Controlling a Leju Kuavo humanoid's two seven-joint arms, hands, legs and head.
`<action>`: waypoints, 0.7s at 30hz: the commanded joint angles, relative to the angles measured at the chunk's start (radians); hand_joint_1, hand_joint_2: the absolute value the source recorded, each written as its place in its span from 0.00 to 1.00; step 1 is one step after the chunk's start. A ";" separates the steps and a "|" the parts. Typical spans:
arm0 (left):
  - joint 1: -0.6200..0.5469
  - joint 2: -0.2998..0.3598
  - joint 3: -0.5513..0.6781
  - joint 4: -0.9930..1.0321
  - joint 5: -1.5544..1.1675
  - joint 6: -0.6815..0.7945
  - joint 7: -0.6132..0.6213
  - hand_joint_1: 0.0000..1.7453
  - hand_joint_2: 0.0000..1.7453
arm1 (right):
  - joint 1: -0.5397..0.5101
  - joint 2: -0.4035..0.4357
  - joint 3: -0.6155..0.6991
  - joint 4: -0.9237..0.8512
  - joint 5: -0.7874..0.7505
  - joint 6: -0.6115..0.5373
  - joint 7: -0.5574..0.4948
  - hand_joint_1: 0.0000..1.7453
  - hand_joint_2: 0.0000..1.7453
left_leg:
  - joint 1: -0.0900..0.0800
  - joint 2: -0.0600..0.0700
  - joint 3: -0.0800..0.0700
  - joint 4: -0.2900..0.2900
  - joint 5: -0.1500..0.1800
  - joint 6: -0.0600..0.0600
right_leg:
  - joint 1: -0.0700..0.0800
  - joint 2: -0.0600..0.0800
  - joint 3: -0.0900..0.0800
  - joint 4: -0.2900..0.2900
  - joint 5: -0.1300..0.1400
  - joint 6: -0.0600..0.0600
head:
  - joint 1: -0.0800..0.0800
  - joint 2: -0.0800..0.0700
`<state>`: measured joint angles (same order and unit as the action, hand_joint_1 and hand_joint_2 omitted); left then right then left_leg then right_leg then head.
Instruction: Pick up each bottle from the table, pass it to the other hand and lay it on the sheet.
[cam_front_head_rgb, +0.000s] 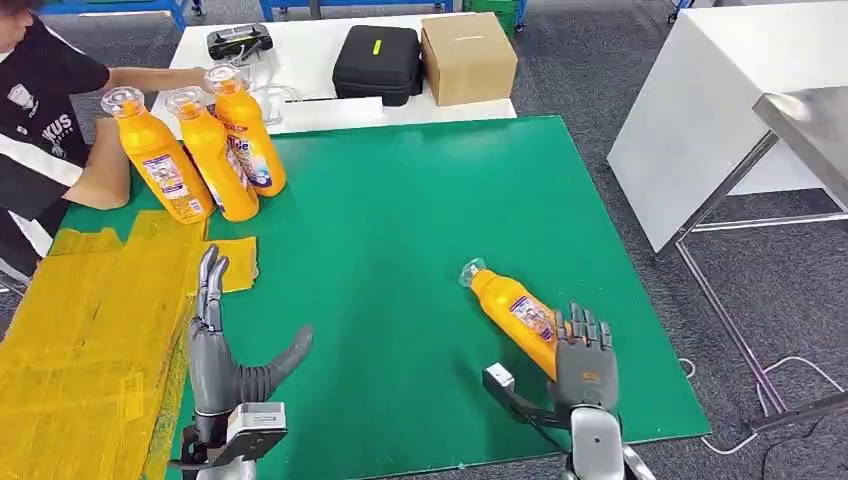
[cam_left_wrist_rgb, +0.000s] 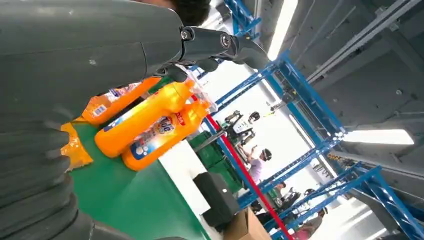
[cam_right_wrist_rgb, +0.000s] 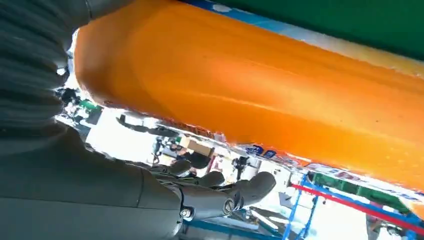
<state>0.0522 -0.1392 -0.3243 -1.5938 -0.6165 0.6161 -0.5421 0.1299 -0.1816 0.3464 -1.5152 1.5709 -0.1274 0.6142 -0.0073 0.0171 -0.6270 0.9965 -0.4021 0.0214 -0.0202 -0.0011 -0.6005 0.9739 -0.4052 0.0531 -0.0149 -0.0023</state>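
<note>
An orange bottle (cam_front_head_rgb: 512, 308) lies on its side on the green mat (cam_front_head_rgb: 400, 220), cap pointing to the far left. My right hand (cam_front_head_rgb: 582, 362) sits at its base, fingers beside it and thumb spread apart on the near side. In the right wrist view the bottle (cam_right_wrist_rgb: 260, 95) runs close along the hand, with a gap to the fingers. My left hand (cam_front_head_rgb: 215, 340) hangs open at the edge of the yellow sheet (cam_front_head_rgb: 90, 320), holding nothing. Three more orange bottles (cam_front_head_rgb: 205, 150) stand upright at the far left, also seen as bottles (cam_left_wrist_rgb: 150, 122) in the left wrist view.
A person (cam_front_head_rgb: 45, 130) at the far left reaches a hand to the standing bottles. Behind the mat, a white table (cam_front_head_rgb: 310, 70) carries a black case (cam_front_head_rgb: 377, 62) and a cardboard box (cam_front_head_rgb: 468, 57). A white table (cam_front_head_rgb: 720, 110) and a metal frame (cam_front_head_rgb: 790, 250) stand to the right.
</note>
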 joint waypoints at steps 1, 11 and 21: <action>-0.004 -0.006 0.009 0.031 0.006 0.000 0.012 0.00 1.00 | -0.018 0.047 -0.101 0.098 0.000 0.021 -0.011 0.00 0.00 | 0.002 -0.002 0.005 0.000 -0.002 -0.002 | 0.002 0.000 0.006 -0.002 -0.002 -0.003 | 0.000 0.000; -0.006 -0.009 0.003 0.039 0.010 0.000 0.013 0.00 1.00 | -0.031 0.079 -0.180 0.140 0.000 -0.005 -0.037 0.00 1.00 | 0.002 -0.002 0.005 0.000 -0.002 -0.002 | 0.002 -0.001 0.005 -0.002 -0.001 -0.002 | 0.000 0.000; -0.012 -0.004 0.002 0.042 0.019 -0.003 0.014 0.00 1.00 | -0.062 0.124 -0.261 0.211 -0.011 0.019 -0.090 0.00 1.00 | 0.001 -0.002 0.004 -0.001 -0.001 -0.001 | 0.001 -0.001 0.005 -0.002 -0.001 -0.002 | 0.000 0.000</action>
<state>0.0563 -0.1495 -0.3197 -1.5934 -0.6065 0.6161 -0.5325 0.1004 -0.1137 0.1709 -1.4458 1.5713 -0.1347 0.5741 -0.0072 0.0170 -0.6266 0.9965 -0.4021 0.0214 -0.0202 -0.0010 -0.6003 0.9739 -0.4052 0.0531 -0.0149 -0.0023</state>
